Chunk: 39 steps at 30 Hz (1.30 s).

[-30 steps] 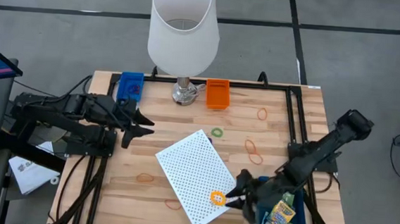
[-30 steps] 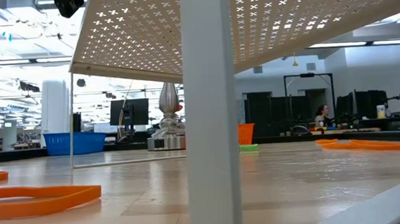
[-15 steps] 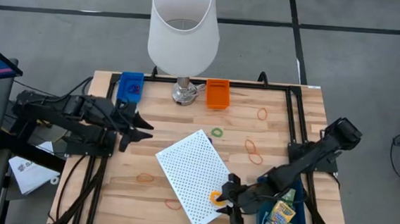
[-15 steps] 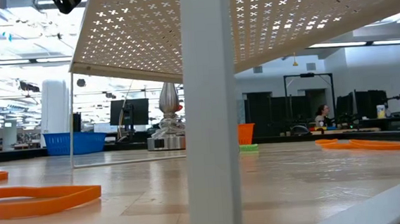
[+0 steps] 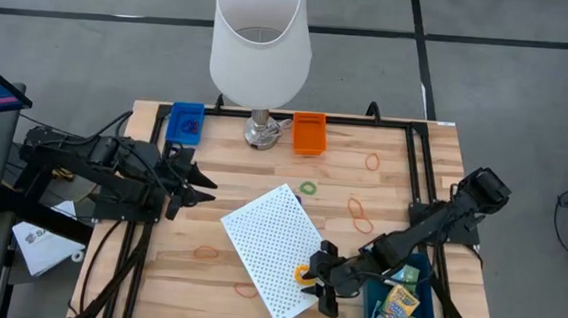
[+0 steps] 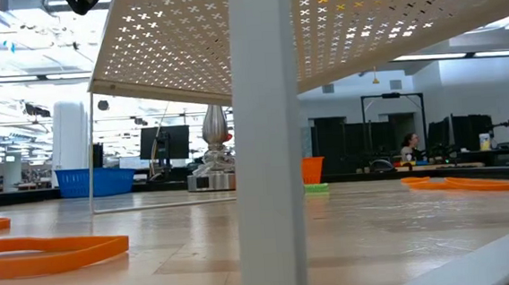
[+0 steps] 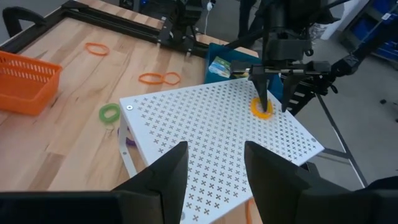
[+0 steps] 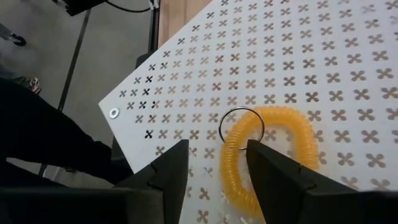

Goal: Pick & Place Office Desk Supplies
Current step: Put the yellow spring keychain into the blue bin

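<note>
An orange coiled ring [image 5: 303,276] with a thin metal ring [image 8: 241,127] on it lies on a white perforated panel [image 5: 268,240]. My right gripper [image 5: 318,280] is open right at the coil, its fingers pointing down at the panel. In the left wrist view one fingertip [image 7: 263,99] stands at the coil [image 7: 262,111]. In the right wrist view the coil [image 8: 273,149] lies just ahead of my open fingers. My left gripper [image 5: 200,183] waits open near the table's left side. Orange rubber bands [image 5: 362,223] and a green ring [image 5: 308,188] lie on the wood. My right gripper comes at the orange coiled ring from above, slanting from the table's right, with its fingers apart. One fingertip [image 7: 263,99] stands at the ring's rim [image 7: 256,109]. I cannot tell whether it touches. The ring lies flat on the panel.
A white lamp [image 5: 260,47] stands at the far edge between a blue basket [image 5: 184,122] and an orange basket [image 5: 309,133]. Two printed boxes [image 5: 396,305] lie in a blue tray by the right near corner. The low view looks under the panel past its white leg [image 6: 268,141].
My right gripper has moved toward the table's left, from beside the panel's near right edge onto the orange coiled ring. It stays open. The ring has shifted a little toward the table's far left; the panel has kept its place.
</note>
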Available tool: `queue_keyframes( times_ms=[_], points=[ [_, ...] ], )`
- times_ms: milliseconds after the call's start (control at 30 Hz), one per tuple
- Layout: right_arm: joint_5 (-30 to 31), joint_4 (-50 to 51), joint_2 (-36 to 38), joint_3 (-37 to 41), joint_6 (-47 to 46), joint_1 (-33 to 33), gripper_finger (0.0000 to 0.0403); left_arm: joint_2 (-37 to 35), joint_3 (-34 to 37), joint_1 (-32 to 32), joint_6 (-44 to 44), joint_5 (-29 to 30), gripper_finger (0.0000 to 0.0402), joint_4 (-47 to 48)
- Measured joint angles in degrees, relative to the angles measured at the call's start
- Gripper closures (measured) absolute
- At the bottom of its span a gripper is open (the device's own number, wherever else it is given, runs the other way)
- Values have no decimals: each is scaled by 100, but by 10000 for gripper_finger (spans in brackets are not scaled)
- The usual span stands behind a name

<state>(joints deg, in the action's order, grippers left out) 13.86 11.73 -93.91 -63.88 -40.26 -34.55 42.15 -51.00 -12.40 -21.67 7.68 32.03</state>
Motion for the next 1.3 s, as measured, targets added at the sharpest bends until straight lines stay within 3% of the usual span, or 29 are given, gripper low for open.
queue_keyframes(
  times_ms=[400,800,1067,1300],
  points=[
    [119,359,9,-20,-123,171,270,0,0,0,0,-2,249,0],
    [53,501,11,-9,-270,177,390,0,0,4,-15,-2,249,1],
    [82,946,-26,-382,-27,161,399,0,0,4,-17,-2,249,-93],
    [703,2172,-31,-1340,483,169,402,0,0,4,-11,-2,249,-164]
  ],
)
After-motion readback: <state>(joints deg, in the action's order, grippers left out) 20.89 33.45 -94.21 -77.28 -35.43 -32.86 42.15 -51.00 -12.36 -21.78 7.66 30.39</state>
